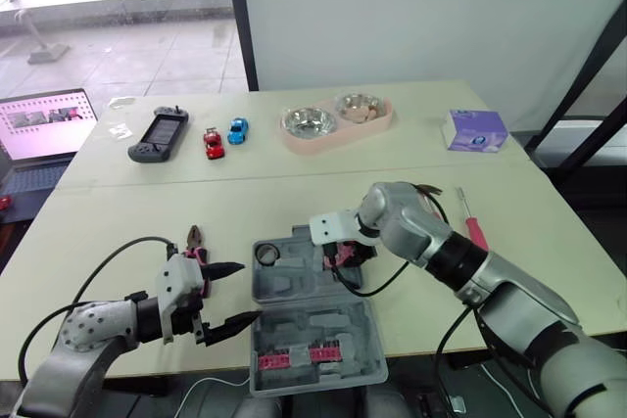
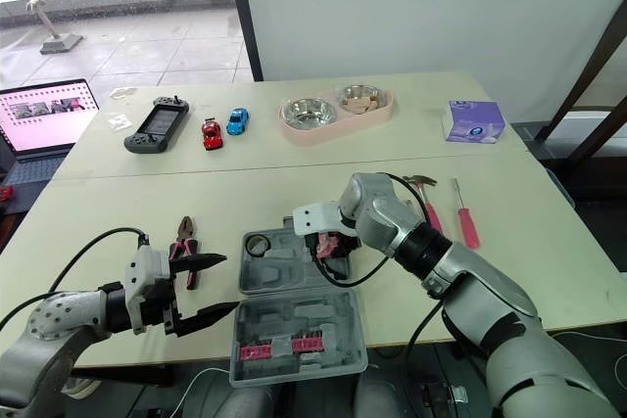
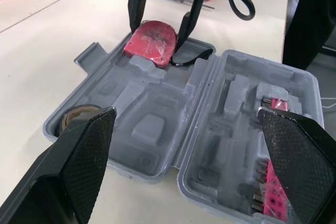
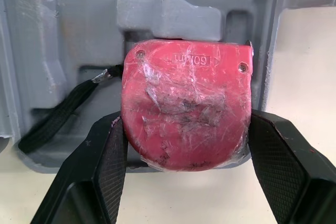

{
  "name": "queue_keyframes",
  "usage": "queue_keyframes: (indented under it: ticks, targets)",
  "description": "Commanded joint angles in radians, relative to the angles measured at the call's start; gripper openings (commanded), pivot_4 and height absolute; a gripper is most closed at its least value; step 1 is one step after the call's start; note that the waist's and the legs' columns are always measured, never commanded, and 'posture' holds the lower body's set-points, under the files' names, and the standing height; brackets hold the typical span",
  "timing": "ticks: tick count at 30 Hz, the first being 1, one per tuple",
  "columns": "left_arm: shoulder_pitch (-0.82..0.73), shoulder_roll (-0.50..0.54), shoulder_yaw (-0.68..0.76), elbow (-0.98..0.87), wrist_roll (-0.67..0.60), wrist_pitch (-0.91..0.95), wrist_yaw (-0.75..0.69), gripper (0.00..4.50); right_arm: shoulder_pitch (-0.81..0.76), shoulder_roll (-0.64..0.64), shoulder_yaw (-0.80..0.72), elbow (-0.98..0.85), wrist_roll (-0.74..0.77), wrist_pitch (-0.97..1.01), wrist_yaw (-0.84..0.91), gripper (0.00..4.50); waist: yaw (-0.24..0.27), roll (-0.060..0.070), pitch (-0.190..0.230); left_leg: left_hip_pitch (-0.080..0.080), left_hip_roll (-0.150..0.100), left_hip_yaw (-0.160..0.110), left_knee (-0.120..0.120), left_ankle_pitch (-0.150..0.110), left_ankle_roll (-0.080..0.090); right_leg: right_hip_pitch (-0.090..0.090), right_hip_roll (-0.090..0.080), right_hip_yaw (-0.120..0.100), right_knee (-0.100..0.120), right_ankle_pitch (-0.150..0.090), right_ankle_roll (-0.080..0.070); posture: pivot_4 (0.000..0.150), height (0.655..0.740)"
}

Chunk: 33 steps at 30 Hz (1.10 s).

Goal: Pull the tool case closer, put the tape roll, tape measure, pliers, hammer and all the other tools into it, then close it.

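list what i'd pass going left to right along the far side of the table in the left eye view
clear plastic scraps → game controller → red toy car → blue toy car → pink double bowl → purple box

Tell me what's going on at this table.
The robot is packing tools into the open tool case. Its right claw has its fingers against both sides of the red tape measure, at the case's far right corner. The left claw hovers open by the case's near left edge, holding nothing. The tape roll sits in the case. The pliers, hammer and screwdriver lie on the table outside it.
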Motion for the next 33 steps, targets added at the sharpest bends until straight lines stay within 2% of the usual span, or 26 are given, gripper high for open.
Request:
queue_keyframes:
  ticks: [1,4,6,8,19,23,26,29,33]
  targets:
    - [0.001,0.002,0.02,-0.01,-0.001,-0.015,0.004,4.5,-0.003,0.015,-0.031,-0.036,-0.003,0.001,-0.002,2.87,0.0,0.0,0.0,0.0,0.0,0.0,0.0,0.0,0.0,0.0,0.0,0.0,0.0,0.0,0.0,0.15,0.7233]
    - [0.004,0.004,0.018,-0.011,-0.001,-0.014,0.002,4.5,-0.001,0.018,-0.035,-0.054,0.003,0.011,0.004,2.87,0.0,0.0,0.0,0.0,0.0,0.0,0.0,0.0,0.0,0.0,0.0,0.0,0.0,0.0,0.0,0.15,0.7233]
    - [0.003,0.003,0.016,-0.011,-0.002,-0.013,0.001,4.5,0.001,0.017,-0.035,-0.059,0.003,0.01,0.005,3.91,0.0,0.0,0.0,0.0,0.0,0.0,0.0,0.0,0.0,0.0,0.0,0.0,0.0,0.0,0.0,0.15,0.7233]
    - [0.003,0.003,0.015,-0.011,-0.002,-0.012,0.001,4.5,0.002,0.015,-0.036,-0.061,0.003,0.009,0.003,4.45,0.0,0.0,0.0,0.0,0.0,0.0,0.0,0.0,0.0,0.0,0.0,0.0,0.001,0.0,0.0,0.15,0.7233]
    - [0.002,0.0,0.011,-0.011,-0.003,-0.014,-0.003,4.5,0.01,-0.026,-0.131,-0.122,0.037,0.043,-0.006,4.45,0.002,0.0,0.0,0.0,0.0,0.0,0.0,0.0,0.0,0.0,0.0,0.0,0.001,0.0,0.0,0.15,0.7233]
    - [0.004,0.0,0.011,-0.012,-0.002,-0.015,-0.003,4.5,0.057,-0.055,-0.201,-0.162,0.081,0.059,-0.011,4.45,0.003,0.0,0.0,0.0,0.0,0.0,0.0,0.0,0.0,0.001,0.0,0.0,0.001,0.0,0.0,0.15,0.7233]
    - [0.002,0.0,0.012,-0.008,-0.001,-0.015,-0.001,4.5,0.118,-0.051,-0.284,-0.191,0.125,0.053,-0.077,4.45,0.004,0.0,0.0,0.0,0.0,0.0,0.0,0.0,0.0,0.002,0.0,0.0,0.001,0.0,0.0,0.15,0.7233]
    - [0.007,0.0,0.014,-0.01,-0.001,-0.016,0.0,4.5,0.169,-0.057,-0.32,-0.224,0.151,0.051,-0.106,3.56,0.003,0.0,0.0,0.0,0.0,0.0,0.0,0.0,0.0,0.003,0.0,0.0,0.001,0.0,0.0,0.15,0.7233]
    - [0.005,-0.003,0.011,-0.008,0.0,-0.016,0.002,4.5,0.278,-0.04,-0.42,-0.256,0.279,-0.062,-0.13,1.63,0.004,0.0,0.0,0.0,0.0,0.0,0.0,0.0,0.0,0.003,0.0,0.0,0.001,0.0,0.0,0.15,0.7233]
